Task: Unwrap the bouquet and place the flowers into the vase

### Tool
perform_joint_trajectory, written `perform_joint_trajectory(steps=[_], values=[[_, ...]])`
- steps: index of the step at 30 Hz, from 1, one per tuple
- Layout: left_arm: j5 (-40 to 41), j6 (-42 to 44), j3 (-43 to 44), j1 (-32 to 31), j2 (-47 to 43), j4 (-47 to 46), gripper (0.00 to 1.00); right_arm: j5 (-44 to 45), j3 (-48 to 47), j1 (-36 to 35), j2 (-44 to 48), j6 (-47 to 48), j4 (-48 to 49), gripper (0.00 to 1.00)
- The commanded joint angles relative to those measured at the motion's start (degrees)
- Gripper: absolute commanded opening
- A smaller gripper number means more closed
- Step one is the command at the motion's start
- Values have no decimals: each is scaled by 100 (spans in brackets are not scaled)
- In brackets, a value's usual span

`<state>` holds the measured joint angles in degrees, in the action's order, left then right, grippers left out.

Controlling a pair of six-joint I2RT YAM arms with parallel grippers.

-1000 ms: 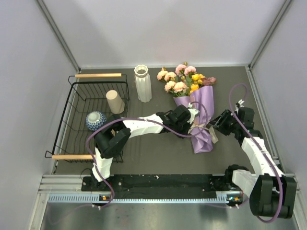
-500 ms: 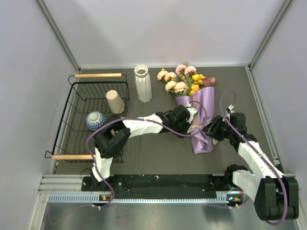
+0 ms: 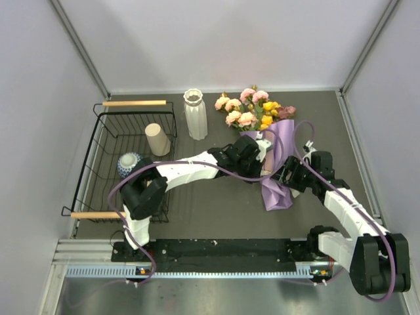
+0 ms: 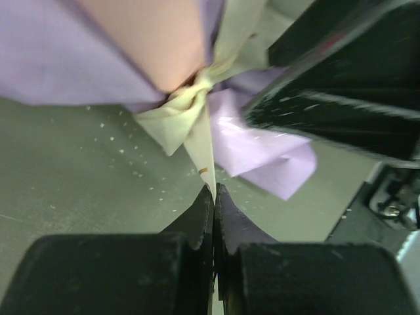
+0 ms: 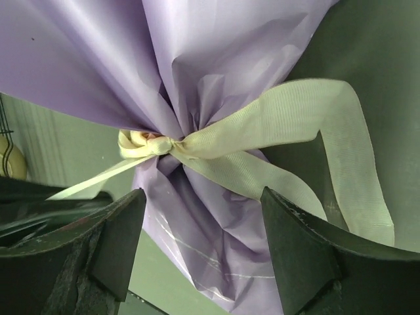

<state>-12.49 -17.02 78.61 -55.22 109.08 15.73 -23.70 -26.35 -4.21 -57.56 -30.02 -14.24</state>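
On the table [image 3: 210, 210], at its left, the wire basket [image 3: 134, 103] held a beige cup [image 3: 157, 138] and a blue-patterned bowl [image 3: 130, 164]. The vase [image 3: 195, 115] stood upright just beside it. Right of the vase lay the bouquet [image 3: 281, 141], wrapped, its ribbon [image 5: 262, 125] knotted. The left gripper [image 4: 214, 193] pinched a ribbon tail, while the right gripper [image 5: 200, 207] gaped wide astride the wrap at the knot.

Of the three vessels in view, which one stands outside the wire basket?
The tall white ribbed vase, standing just right of the basket; the beige cup and the blue bowl both sit inside it.
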Motion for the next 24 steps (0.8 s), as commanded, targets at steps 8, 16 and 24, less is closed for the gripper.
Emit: perform_joint_trajectory(steps=[8, 16, 24], values=[[-1387, -285, 779, 3, -1019, -376, 0, 858, -107, -265, -229, 14, -9, 71], [-1538, -267, 946, 3, -1257, -439, 0, 946, -28, -265, -282, -109, 149, 69], [-984, 84, 1077, 3, -1863, -386, 0, 1034, 25, -274, -361, -153, 246, 69]])
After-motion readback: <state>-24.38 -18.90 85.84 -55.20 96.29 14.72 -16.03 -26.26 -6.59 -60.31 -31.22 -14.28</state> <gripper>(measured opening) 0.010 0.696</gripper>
